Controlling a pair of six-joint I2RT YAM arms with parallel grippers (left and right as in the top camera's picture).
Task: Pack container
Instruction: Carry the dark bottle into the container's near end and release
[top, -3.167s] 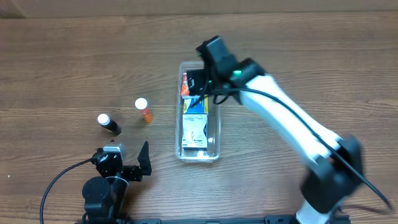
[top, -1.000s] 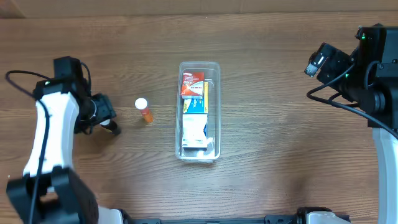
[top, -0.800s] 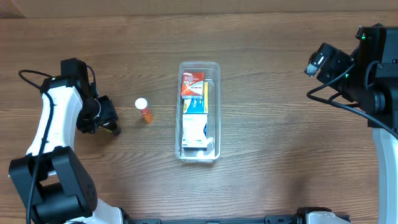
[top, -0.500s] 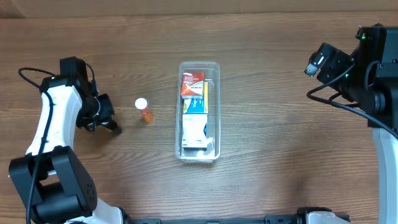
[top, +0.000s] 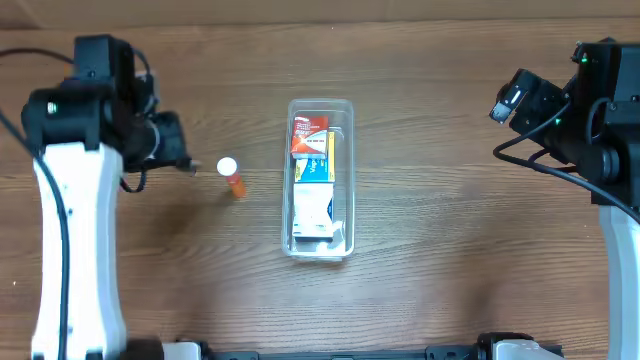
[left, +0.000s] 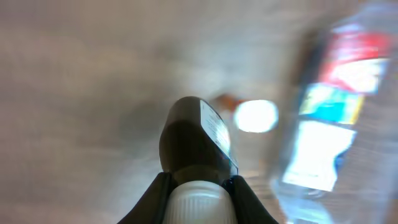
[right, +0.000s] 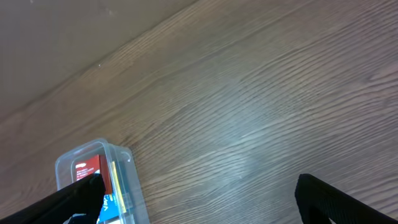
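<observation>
The container (top: 320, 108) is a long clear bin at the table's middle, with several small boxes (top: 312, 170) lying in it. It shows blurred at the right of the left wrist view as the container (left: 336, 118), and at the lower left of the right wrist view as the container (right: 124, 158). My left gripper (top: 178, 152) is shut on a dark bottle (left: 196, 140) by its white cap (left: 199, 202), held above the table. An orange bottle (top: 233, 178) with a white cap lies between this gripper and the bin. My right gripper (right: 202, 202) stands open and holds nothing, far right of the bin.
The right arm (top: 590, 110) hangs over the table's right side. The left arm (top: 70, 200) runs along the left edge. Bare wood lies around the bin on all sides.
My left gripper closed on the dark bottle that stood left of the orange one and lifted it off the table, moving toward the back. The right arm has moved up and away from the bin.
</observation>
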